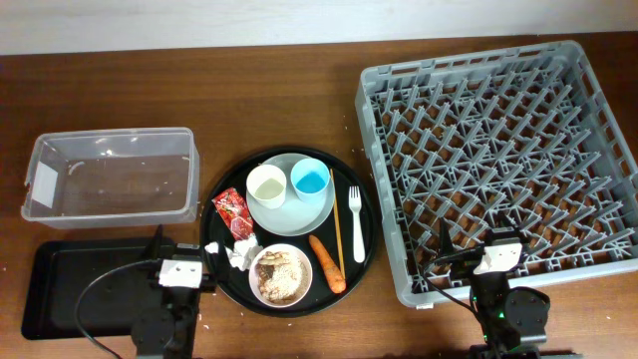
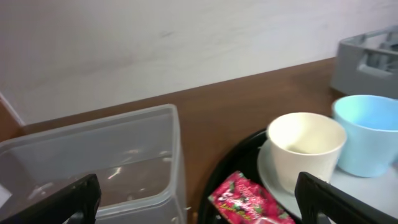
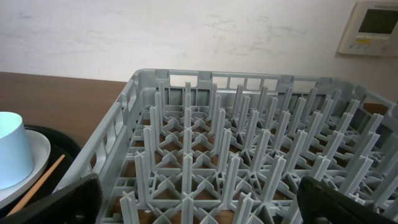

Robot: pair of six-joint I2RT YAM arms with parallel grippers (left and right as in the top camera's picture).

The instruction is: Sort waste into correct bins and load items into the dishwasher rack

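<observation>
Waste all on the round tray (image 1: 214,267), mid-surface (image 1: 299,100): wrapper (image 1: 233,212) at its left edge, tissue (image 1: 242,253) just below it touching the bowl (image 1: 280,274), scraps (image 1: 278,271) in the bowl, carrot (image 1: 327,263) just right of the bowl. White cup (image 1: 266,185) and blue cup (image 1: 310,179) upright side by side on the plate (image 1: 299,214). Stick (image 1: 337,234) and fork (image 1: 356,223) lie lengthwise right of the plate. Tub (image 1: 110,175) sits left of the round tray, flat tray (image 1: 80,284) in front of the tub, rack (image 1: 503,160) at right. Left hand (image 1: 184,251) spread wide, holding nothing, between flat tray and round tray. Right hand (image 1: 485,249) spread wide, holding nothing, over the rack's near edge.
</observation>
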